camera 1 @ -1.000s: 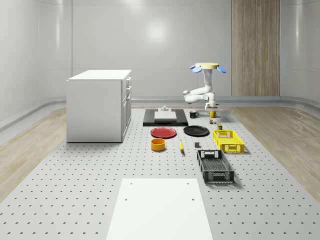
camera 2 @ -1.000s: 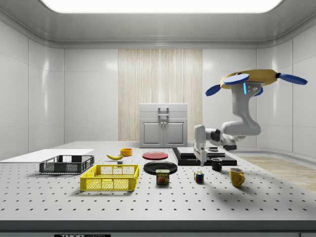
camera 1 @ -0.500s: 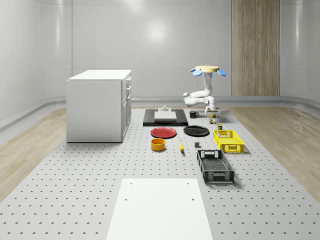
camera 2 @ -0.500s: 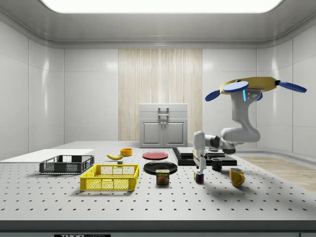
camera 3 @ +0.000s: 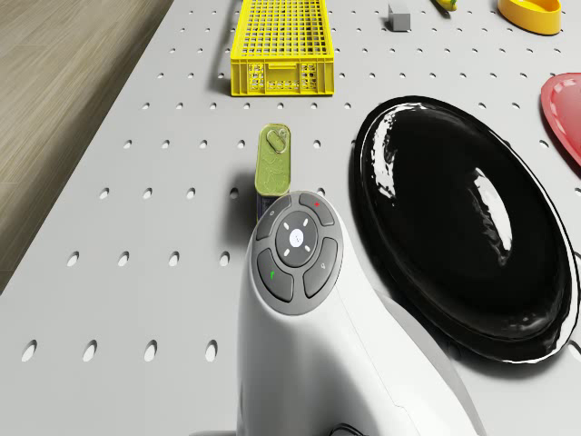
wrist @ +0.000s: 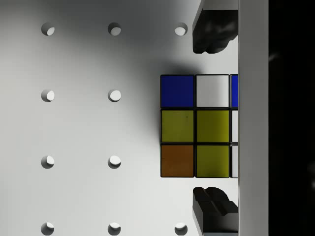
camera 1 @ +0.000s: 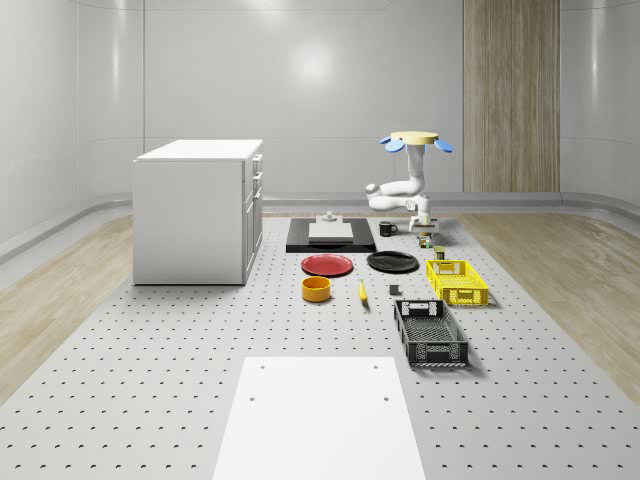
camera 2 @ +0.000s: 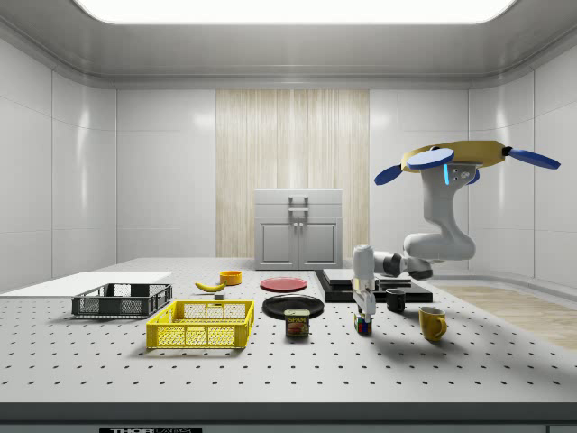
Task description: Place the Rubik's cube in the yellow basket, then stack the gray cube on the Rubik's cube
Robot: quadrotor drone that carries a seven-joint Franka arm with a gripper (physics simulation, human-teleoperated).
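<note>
Two steps remain undone. In the whole-scene view the drone (camera 1: 415, 139) hovers over the table's (camera 1: 150, 400) far end, the yellow basket (camera 1: 457, 281) nearer the camera. From the side, the gripper (camera 2: 362, 309) hangs just above the Rubik's cube (camera 2: 362, 324), which sits on the table well apart from the basket. The drone view shows the gray cube (camera 3: 399, 15) beside the basket. At the wrist, the fingers (wrist: 212, 29) stand wide, straddling the cube; next, I judge, lower and close.

The can (camera 2: 297, 323), standing on the surface (camera 2: 270, 370) just right of the yellow basket (camera 2: 200, 326) in the side view, reads "SPAM".
</note>
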